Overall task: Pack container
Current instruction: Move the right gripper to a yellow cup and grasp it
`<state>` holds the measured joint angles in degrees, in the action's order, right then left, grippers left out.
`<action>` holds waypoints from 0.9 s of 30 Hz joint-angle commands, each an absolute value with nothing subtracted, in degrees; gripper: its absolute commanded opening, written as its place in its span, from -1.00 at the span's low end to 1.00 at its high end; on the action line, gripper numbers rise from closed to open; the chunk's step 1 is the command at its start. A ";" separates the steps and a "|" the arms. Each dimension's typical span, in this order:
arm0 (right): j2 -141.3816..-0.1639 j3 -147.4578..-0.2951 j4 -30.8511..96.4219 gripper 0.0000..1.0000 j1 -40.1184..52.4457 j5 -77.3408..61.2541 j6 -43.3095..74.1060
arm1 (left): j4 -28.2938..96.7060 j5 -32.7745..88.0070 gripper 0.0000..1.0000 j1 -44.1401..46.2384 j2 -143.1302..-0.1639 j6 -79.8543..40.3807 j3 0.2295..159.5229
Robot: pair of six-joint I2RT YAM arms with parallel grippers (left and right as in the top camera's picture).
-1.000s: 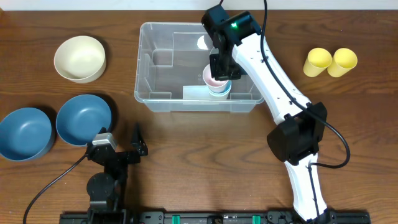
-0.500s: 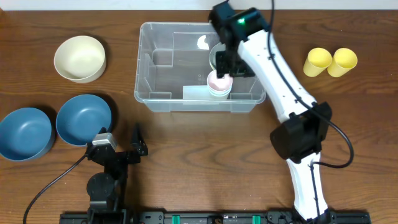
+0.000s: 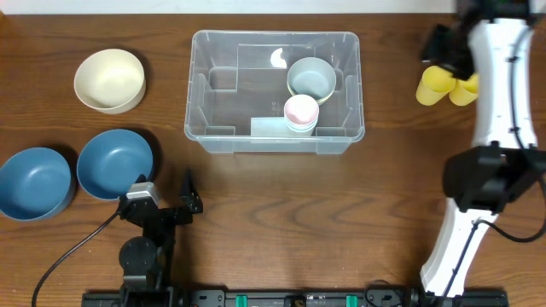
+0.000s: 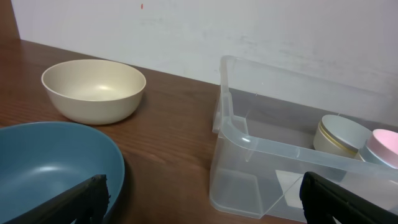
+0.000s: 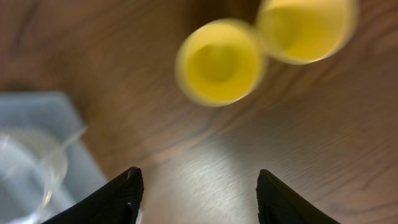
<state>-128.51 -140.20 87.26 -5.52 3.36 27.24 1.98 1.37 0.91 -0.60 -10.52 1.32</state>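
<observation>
Right arm (image 3: 499,94) has swung away since a sec ago. Its pincer was then down inside the bin's right half by the cups. Now it hangs over the far-right of the brown wooden worktop (image 3: 256,222), above two yellow plastic cups (image 3: 435,85) (image 3: 467,85). Right pincer (image 5: 198,180): fingers apart, nothing btwn them. Wrist view is blurred, w/ both yellow cups seen from above, mouths up, side by side and touching.

Large clear rectangular plastic container (image 3: 205,136) hasn't shifted. It sits upright at far-centre of worktop, mouth up, long axis left-right across the overhead view and short sides facing each arm's side. Inside, both in the right half:
- pale grey-green round bowl (image 3: 311,78), towards the far-right corner
- small stack of cups w/ pink one on top (image 3: 300,111), just in front of the bowl and close against it, near the front wall

Left of container is a cream round bowl (image 3: 109,79), apart from it. Nearer the front-left are two blue round bowls (image 3: 115,164) (image 3: 34,183), side by side.

Left pincer (image 4: 202,186) is held well above the worktop at front-left, fingers spread wide, gripping nothing. Its wrist view has the nearer blue bowl's rim right by its left finger and the container's left end ahead to the right.
</observation>
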 commanded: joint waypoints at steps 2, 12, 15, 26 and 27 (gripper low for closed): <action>-128.07 -140.62 85.43 0.15 -10.61 2.79 28.86 | 4.08 0.86 0.96 0.67 -0.27 -10.66 0.25; -134.23 -140.55 82.00 0.15 -17.32 4.49 29.61 | 4.08 0.86 0.96 0.67 -0.27 -10.66 0.25; -137.23 -140.55 81.47 0.15 -18.57 4.49 29.78 | 4.08 0.86 0.96 0.67 -0.27 -10.66 0.25; -145.69 -140.55 79.99 -0.06 -21.39 4.49 29.74 | 4.08 0.86 0.96 0.67 -0.27 -10.66 0.25; -146.12 -140.55 79.83 -0.15 -21.39 4.51 29.74 | 4.08 0.86 0.96 0.67 -0.27 -10.66 0.25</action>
